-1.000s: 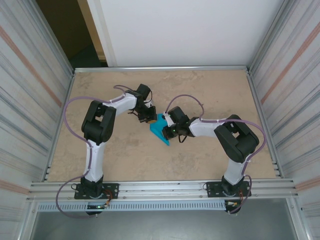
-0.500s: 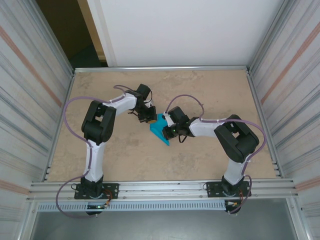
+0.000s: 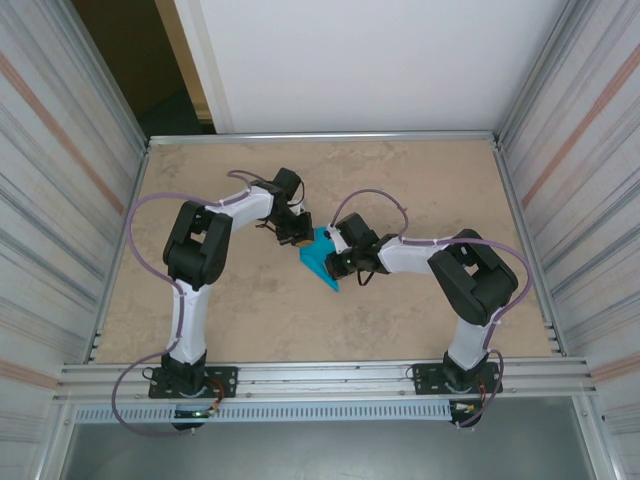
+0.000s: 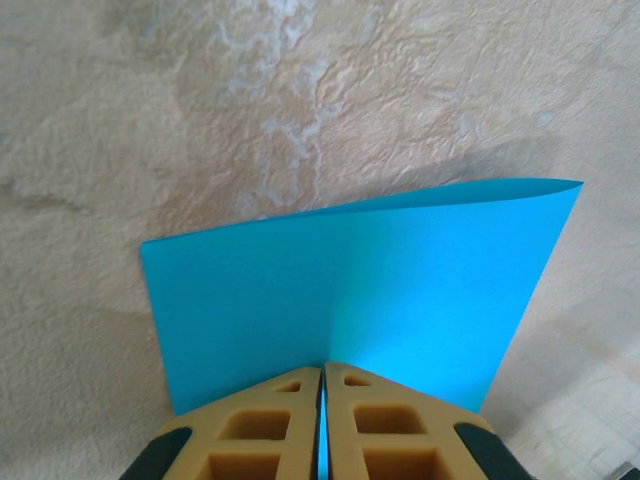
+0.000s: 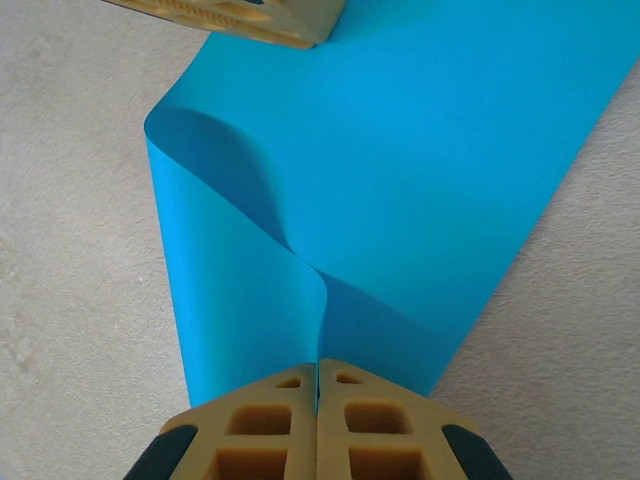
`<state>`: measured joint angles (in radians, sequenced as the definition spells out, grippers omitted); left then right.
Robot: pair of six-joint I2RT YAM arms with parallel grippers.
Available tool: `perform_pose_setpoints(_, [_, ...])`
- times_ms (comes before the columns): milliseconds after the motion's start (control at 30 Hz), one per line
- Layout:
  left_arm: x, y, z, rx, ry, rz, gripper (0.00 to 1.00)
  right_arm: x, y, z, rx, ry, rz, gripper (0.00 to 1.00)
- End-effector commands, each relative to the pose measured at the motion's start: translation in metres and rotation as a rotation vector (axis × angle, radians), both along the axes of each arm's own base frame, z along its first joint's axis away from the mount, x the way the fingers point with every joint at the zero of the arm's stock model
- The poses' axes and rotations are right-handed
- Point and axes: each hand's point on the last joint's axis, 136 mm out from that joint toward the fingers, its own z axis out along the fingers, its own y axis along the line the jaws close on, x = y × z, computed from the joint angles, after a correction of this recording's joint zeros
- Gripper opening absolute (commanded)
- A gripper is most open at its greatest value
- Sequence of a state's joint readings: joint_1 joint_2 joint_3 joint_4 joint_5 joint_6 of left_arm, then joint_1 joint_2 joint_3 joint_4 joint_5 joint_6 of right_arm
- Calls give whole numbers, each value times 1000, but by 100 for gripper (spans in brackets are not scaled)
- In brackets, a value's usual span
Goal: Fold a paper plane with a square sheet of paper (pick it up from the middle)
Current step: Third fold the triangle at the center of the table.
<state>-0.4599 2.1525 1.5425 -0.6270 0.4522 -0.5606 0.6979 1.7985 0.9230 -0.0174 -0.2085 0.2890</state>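
At the middle of the table [image 3: 420, 180] is the square sheet of paper [image 3: 322, 262], bowed rather than flat. The left gripper [image 4: 323, 368] is slightly open on the paper's left side, and the right gripper [image 5: 317, 365] pinches the edge on the paper's right side. I'd say both pinches need to be firm and move evenly, or the crease will run crooked.

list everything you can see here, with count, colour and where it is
square sheet of paper: 1, teal-blue, mid-table, bowed between the grippers
table: 1, mottled beige, under everything
side walls: 2, grey ribbed, left and right of table
back wall: 1, white, far edge
rail: 1, silver, near edge
left arm: 1, black and white, left
right arm: 1, black and white, right
cables: several, purple, along both arms
left gripper: 1, tan, slightly open on paper
right gripper: 1, tan, shut on paper
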Motion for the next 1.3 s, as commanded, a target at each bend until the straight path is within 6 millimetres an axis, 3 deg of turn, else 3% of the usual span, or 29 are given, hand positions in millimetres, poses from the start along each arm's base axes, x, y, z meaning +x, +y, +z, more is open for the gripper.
perform_pose_setpoints(0, [4,1,13,-9,-12,-1,11,-2,-2,-8,-10,52,-22,0])
perform_pose_setpoints(167, [20,-2,61,-158,-103,94,14,-3,-1,-10,-8,65,-21,0])
perform_pose_setpoints(367, [1,5,80,-252,-125,152,21,-3,-1,-12,-8,76,-27,0])
perform_pose_setpoints(733, [-54,-13,59,-297,-22,151,18,-2,-2,-11,-7,82,-36,0])
perform_pose_setpoints(1000, [-72,-25,40,-272,37,119,13,-2,-3,-12,-12,86,-40,0])
perform_pose_setpoints(1267, [-79,-21,23,-225,67,115,12,-1,-4,-12,-14,89,-42,0])
